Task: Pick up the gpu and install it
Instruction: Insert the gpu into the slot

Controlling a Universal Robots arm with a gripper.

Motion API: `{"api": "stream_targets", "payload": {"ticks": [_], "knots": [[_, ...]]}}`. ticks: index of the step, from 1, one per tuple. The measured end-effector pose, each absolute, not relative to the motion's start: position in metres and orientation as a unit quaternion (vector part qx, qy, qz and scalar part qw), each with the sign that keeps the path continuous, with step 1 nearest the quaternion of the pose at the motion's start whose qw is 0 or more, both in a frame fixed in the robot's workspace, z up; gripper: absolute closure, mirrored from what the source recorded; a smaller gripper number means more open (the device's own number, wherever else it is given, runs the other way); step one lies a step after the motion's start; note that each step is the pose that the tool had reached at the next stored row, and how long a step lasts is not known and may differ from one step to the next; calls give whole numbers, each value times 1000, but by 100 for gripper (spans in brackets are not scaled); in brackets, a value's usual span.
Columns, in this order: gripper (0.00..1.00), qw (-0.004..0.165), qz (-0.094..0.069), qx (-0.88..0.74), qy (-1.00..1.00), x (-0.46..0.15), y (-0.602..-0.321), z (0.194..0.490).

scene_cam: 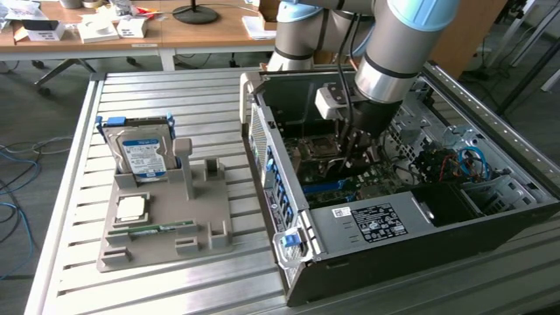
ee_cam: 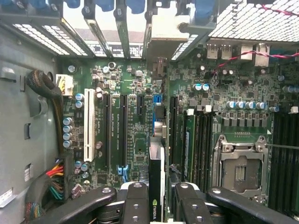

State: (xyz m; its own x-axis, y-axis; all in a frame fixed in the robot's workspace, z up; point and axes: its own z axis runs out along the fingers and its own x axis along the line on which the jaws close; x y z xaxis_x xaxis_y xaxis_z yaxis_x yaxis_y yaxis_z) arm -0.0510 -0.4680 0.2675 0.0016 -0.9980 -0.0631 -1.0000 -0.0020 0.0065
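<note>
So the arm is reaching down into the open case [scene_cam: 368, 226], which lies on its side on the tabletop [scene_cam: 175, 92]. That way the motherboard [ee_cam: 135, 140] faces up and the card can go straight down.

The end effector [ee_cam: 156, 205] is partly closed, with a finger pressing on each flat face of the gpu [ee_cam: 156, 179]. Gripping the faces makes sense, since it leaves the bottom edge free for the slot. From the wrist cam you see the card edge-on, a thin dark strip with a green logo. It runs parallel to the black slots [ee_cam: 124, 130] and sits just beside the memory slots next to the empty CPU socket [ee_cam: 240, 170]. Its far end points at the rear slot covers [ee_cam: 98, 28], where I'd guess the bracket has to land.

I can't tell if the card edge is touching a slot or just hanging over one.

Outside the case, the grey tray [scene_cam: 157, 243] has the hard drive [scene_cam: 143, 154] standing up and the memory stick [scene_cam: 162, 228] set on its long edge, well apart from the action.
</note>
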Motion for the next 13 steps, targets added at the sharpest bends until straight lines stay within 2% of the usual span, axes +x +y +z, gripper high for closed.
{"api": "stream_targets", "payload": {"ticks": [13], "knots": [[74,20,24,-707,706,-56,-468,264]]}}
